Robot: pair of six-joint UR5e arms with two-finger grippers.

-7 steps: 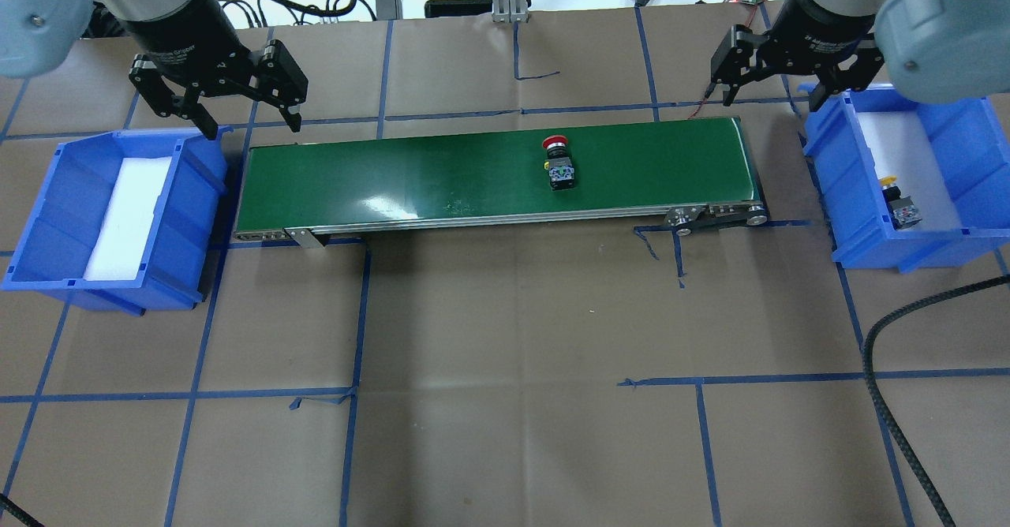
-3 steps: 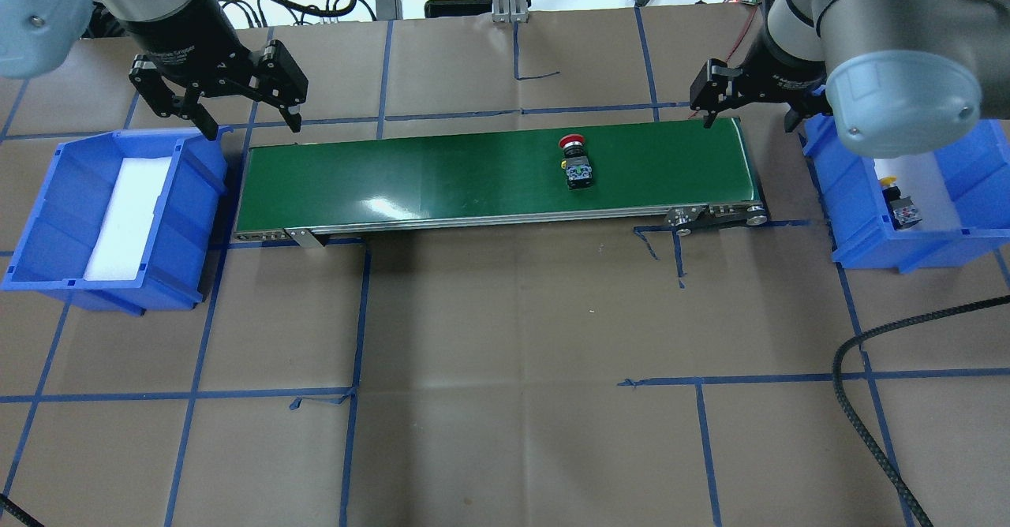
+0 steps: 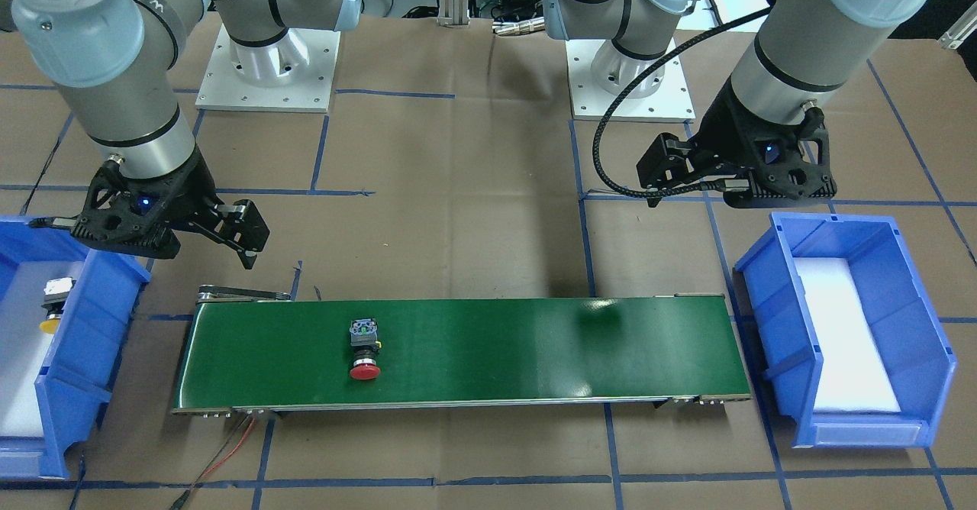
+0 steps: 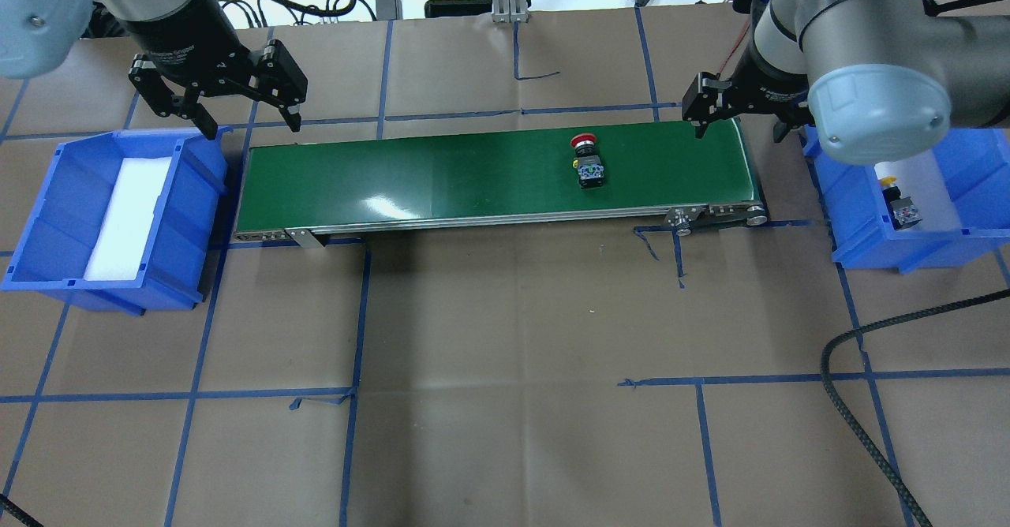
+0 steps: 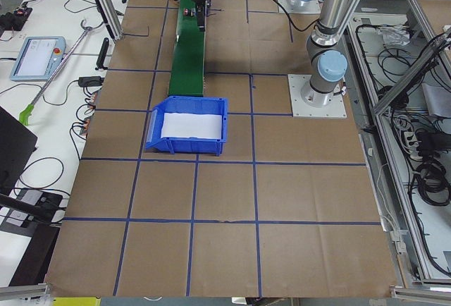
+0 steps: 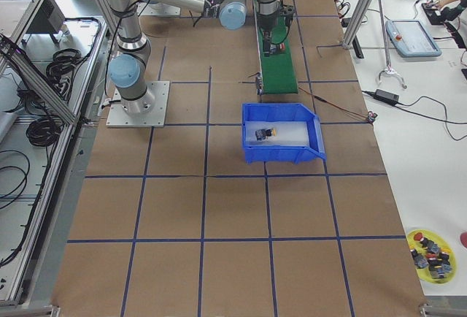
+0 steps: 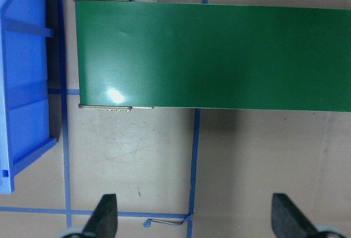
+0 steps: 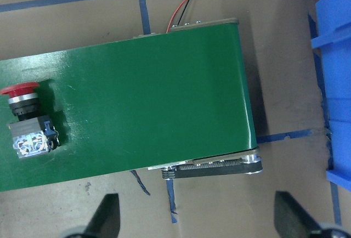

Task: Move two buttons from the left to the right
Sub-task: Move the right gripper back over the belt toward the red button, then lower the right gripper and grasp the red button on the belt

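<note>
The red-capped button [image 4: 588, 164] lies on its side on the green conveyor belt [image 4: 442, 180], right of the middle; it also shows in the front view [image 3: 365, 350] and at the left edge of the right wrist view [image 8: 27, 120]. The yellow-capped button [image 4: 895, 199] lies in the right blue bin [image 4: 970, 243]. My right gripper [image 4: 738, 128] is open and empty, above the belt's right end, right of the red button; its fingertips [image 8: 107, 216] are wide apart. My left gripper [image 4: 252, 127] is open and empty in front of the belt's left end, as the left wrist view [image 7: 194, 221] shows.
The left blue bin [image 4: 47, 274] holds only a white foam pad [image 4: 126, 219]. A black cable [image 4: 860, 401] loops over the table at the right. A red and black wire [image 8: 184, 7] runs from the belt's right end. Blue tape lines cross the brown paper.
The red button has moved to the right along the belt. My right arm has come down toward the belt's right end. The left arm has not moved.
</note>
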